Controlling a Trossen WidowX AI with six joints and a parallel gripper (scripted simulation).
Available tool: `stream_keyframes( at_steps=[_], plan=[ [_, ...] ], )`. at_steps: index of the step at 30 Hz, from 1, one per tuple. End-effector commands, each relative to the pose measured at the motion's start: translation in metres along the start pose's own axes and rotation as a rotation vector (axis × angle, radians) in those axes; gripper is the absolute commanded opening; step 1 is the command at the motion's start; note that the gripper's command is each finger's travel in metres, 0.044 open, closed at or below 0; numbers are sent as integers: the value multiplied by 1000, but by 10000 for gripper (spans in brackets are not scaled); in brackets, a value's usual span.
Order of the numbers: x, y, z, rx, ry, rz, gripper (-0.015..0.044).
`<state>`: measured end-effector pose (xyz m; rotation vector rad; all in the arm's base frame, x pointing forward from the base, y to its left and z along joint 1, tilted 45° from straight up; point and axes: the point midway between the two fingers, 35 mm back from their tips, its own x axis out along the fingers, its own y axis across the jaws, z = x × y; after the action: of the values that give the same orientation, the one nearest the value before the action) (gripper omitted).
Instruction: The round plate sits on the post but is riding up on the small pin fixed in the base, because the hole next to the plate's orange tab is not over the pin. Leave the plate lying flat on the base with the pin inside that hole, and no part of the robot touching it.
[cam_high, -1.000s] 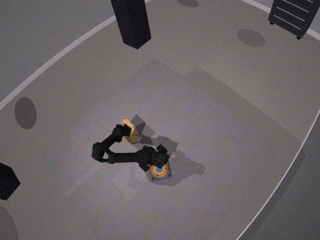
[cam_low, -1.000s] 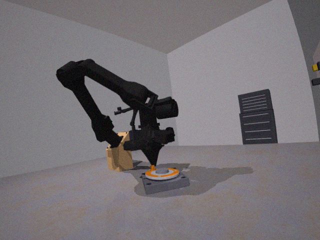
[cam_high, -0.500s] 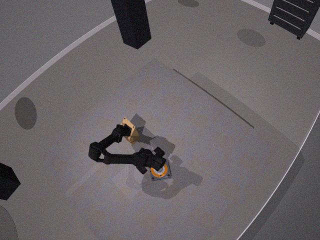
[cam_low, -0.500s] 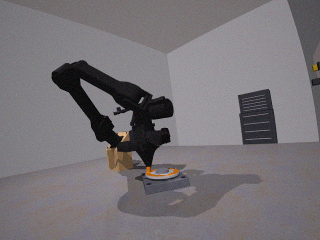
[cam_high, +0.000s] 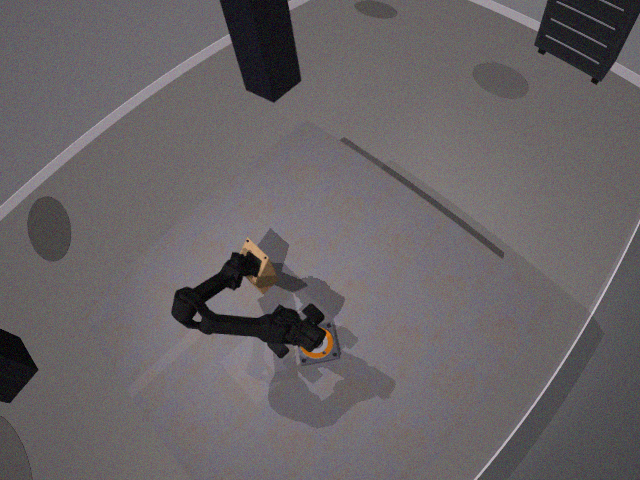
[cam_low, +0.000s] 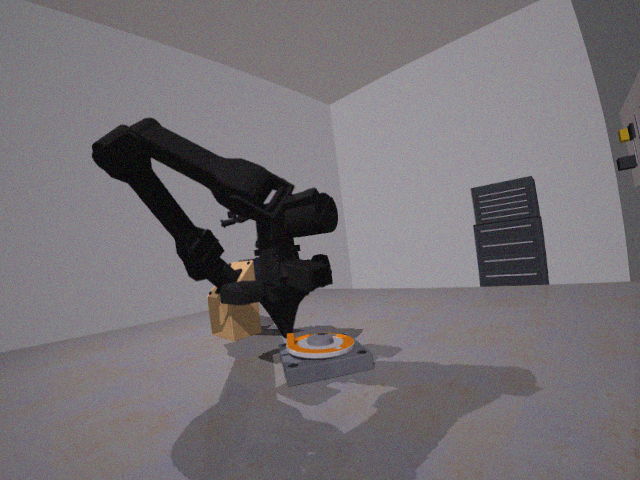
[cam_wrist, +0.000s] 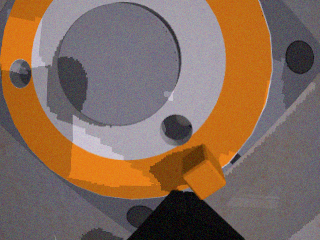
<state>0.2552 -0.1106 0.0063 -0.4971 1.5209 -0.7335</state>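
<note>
Plate (cam_wrist: 247, 120) cut off at wrist-view edges; pin not made out in any view.

In top view, much of plate & post is hidden under gripper (cam_high: 315, 338), only an orange arc shown. In wrist view, plate's top & left rim are cropped by frame, base (cam_wrist: 294, 94) seen only in corner bits, and closed fingertips are merged into one dark wedge, contact w/ orange tab (cam_wrist: 200, 175) too close to judge. Pin can't be told from dark holes there. In exterior view, tab & gripper tip (cam_low: 285, 325) overlap; plate tilt too small to tell. Cabinet (cam_high: 584, 33) is clipped at frame top.
</note>
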Motion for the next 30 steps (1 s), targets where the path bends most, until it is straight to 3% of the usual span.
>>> stream_keyframes(
  at_steps=[1, 8, 17, 30],
  plan=[
    [-1, -4, 4, -1, -6, -3, 0],
    [-4, -7, 7, -1, -6, -2, 0],
    [-47, -5, 3, -1, -5, 0, 0],
    [-41, -5, 3, -11, -6, -4, 0]
  ],
)
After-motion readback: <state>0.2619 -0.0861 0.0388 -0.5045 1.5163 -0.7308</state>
